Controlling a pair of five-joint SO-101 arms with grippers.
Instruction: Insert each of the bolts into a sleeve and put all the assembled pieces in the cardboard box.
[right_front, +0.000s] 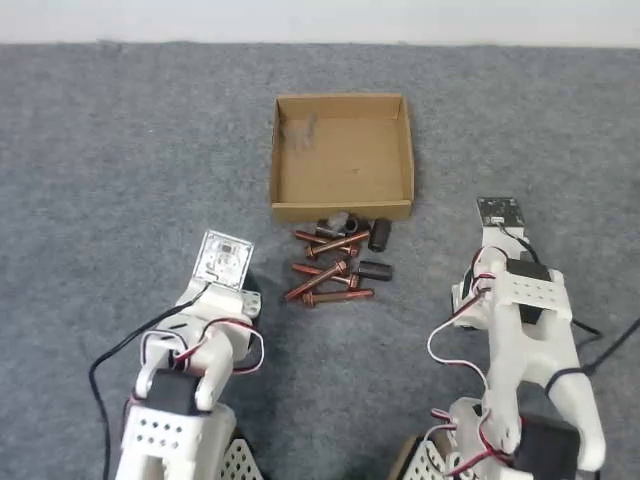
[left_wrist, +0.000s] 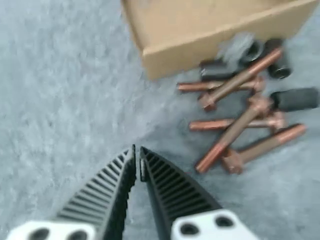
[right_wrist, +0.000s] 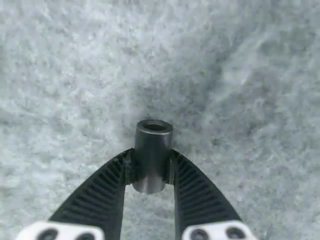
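Several copper bolts (right_front: 325, 272) and black sleeves (right_front: 374, 269) lie in a heap just in front of the open cardboard box (right_front: 343, 206). The left wrist view has the same bolts (left_wrist: 240, 125), sleeves (left_wrist: 295, 98) and a corner of the box (left_wrist: 200, 50). My left gripper (left_wrist: 136, 152) is shut with nothing in it, over bare carpet beside the heap. My right gripper (right_wrist: 150, 167) is shut on a black sleeve (right_wrist: 151, 152), held upright with its open bore facing the camera, above the carpet. The right arm (right_front: 520, 290) stands to the right of the heap.
Grey carpet (right_front: 120, 150) covers the whole table. The box holds a small grey scrap (right_front: 300, 133) in its far left corner. Wide free carpet lies to the left of the box and between the two arms. The left arm (right_front: 200, 340) sits at the lower left.
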